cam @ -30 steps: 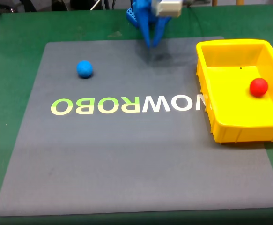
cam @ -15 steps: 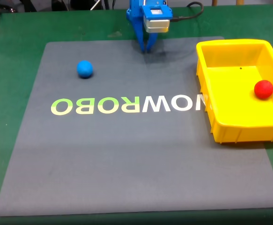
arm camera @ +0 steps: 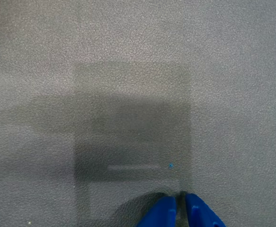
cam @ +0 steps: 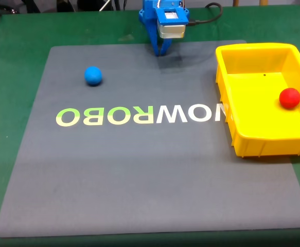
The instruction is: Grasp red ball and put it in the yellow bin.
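Observation:
The red ball [cam: 289, 98] lies inside the yellow bin [cam: 231, 77], near its right wall, in the fixed view. My blue gripper [cam: 160, 52] hangs at the far edge of the grey mat, well left of the bin, with its tips pointing down. In the wrist view the gripper [arm camera: 180, 201] enters from the bottom edge; its two blue fingertips [arm camera: 162, 213] are pressed together with nothing between them, just above bare mat.
A blue ball [cam: 93, 75] rests on the grey mat [cam: 139, 175] at the upper left, above the white and yellow lettering [cam: 139, 116]. Green table cloth [cam: 16, 62] surrounds the mat. The arm's base and a black cable [cam: 206, 15] stand at the far edge.
The gripper has stayed at the far edge and closed its fingers. The red ball rolled slightly right inside the bin, then settled.

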`<state>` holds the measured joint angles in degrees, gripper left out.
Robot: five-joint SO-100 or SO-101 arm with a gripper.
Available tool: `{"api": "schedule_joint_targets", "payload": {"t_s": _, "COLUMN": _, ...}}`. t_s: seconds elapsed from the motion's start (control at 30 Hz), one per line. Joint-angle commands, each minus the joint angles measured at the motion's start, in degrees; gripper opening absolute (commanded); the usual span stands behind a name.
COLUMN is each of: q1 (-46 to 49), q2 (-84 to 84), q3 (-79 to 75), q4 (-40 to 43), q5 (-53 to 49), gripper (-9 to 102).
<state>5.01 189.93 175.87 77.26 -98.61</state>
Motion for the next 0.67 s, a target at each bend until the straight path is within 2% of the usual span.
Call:
{"api": "schedule_joint_targets", "payload": {"t_s": 0.0, "q1": -1.58, "q2": 0.53, "q3": 1.76, "q4": 0.88, "q5": 1.23, "gripper": 0}}
{"api": "schedule_joint_targets", "payload": {"t_s": 0.63, "q1": -1.41, "q2": 0.53, "q3": 1.76, "q4": 1.05, "q5": 0.7, "gripper": 0}}
